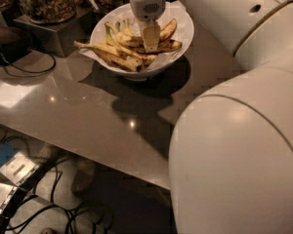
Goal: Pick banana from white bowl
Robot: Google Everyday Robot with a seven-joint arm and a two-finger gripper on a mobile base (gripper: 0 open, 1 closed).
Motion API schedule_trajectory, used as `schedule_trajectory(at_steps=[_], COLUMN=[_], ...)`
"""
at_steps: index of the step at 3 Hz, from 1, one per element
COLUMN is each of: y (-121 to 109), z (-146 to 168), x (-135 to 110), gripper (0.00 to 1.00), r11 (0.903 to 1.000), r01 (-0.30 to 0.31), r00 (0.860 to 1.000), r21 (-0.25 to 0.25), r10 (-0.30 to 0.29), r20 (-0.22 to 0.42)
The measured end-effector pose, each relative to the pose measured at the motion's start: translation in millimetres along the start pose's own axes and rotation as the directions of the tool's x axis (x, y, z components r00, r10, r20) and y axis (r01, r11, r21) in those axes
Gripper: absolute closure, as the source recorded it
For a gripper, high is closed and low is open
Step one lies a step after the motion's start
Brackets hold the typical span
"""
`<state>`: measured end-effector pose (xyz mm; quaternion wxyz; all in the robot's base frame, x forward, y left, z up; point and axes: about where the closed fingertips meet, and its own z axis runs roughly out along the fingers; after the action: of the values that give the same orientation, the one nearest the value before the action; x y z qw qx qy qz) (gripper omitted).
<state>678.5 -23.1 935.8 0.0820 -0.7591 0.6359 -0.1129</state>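
The white bowl (pixel 183 30) stands at the back of the grey table and holds several yellow, brown-spotted bananas on white paper. A plump curved banana (pixel 123 38) lies near the bowl's middle, just left of my gripper. A thin long-stemmed banana (pixel 100 48) pokes out over the left rim. A darker banana (pixel 168 45) lies at the right. My gripper (pixel 150 37) hangs straight down from the white wrist (pixel 146 1) into the middle of the bowl, its tip among the bananas. I cannot tell which banana it touches.
The grey table (pixel 88 106) has its front edge running diagonally across the lower middle. Glass jars of snacks (pixel 44 1) on a metal stand sit at the back left. A dark cable (pixel 24 67) lies on the left. My large white arm (pixel 239 145) fills the right. Cables and boxes lie on the floor.
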Motion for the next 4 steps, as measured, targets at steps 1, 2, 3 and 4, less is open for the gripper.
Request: schedule_trajectory(at_steps=[1,2,3,4], y=[13,10,31,88], z=[-37,-36,-46,-57], x=[13,12,17,19], gripper=[1.00,1.00,1.00,1.00], r11=[0.9963,0.9957,0.9944,0.9932], r01=[-0.058,-0.059,-0.075,-0.112], r00=[0.998,0.998,0.997,0.991], r21=[0.063,0.072,0.075,0.032], r10=[0.057,0.057,0.073,0.109], r20=[0.022,0.026,0.035,0.073])
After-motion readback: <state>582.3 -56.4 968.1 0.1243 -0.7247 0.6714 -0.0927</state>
